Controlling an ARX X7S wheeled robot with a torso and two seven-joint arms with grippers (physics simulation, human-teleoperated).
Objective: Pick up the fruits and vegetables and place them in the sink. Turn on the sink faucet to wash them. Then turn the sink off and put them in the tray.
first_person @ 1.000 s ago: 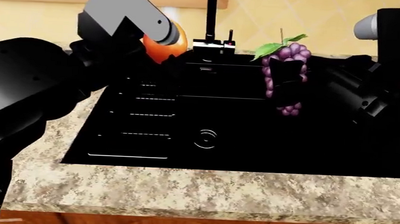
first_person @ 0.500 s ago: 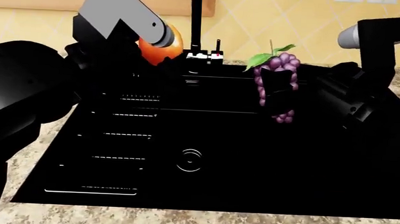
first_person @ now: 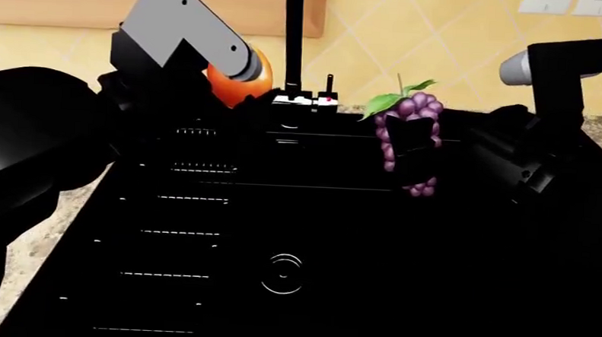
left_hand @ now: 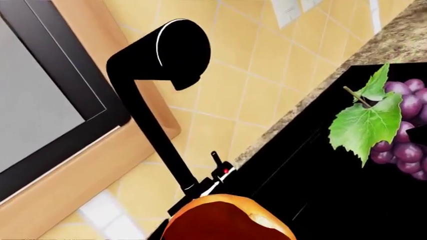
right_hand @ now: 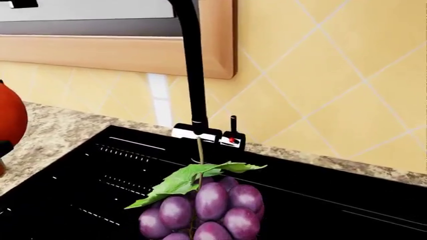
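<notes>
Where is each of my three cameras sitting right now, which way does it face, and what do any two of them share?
Head view: on the robot's head, looking forward and down over the sink; both dark arms show, the left gripper at the fruit, the right gripper at the grape bunch.
Left wrist view: near the left gripper, facing the faucet and tiled wall; no robot parts are clearly visible.
Right wrist view: near the right gripper, looking over the grapes toward the faucet; no arm shows.
Shared: all three views show the faucet, fruit and grapes.

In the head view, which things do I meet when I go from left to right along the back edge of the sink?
Orange-red fruit held by the left gripper → black faucet spout → small lever with red dot → purple grape bunch held by the right gripper.
</notes>
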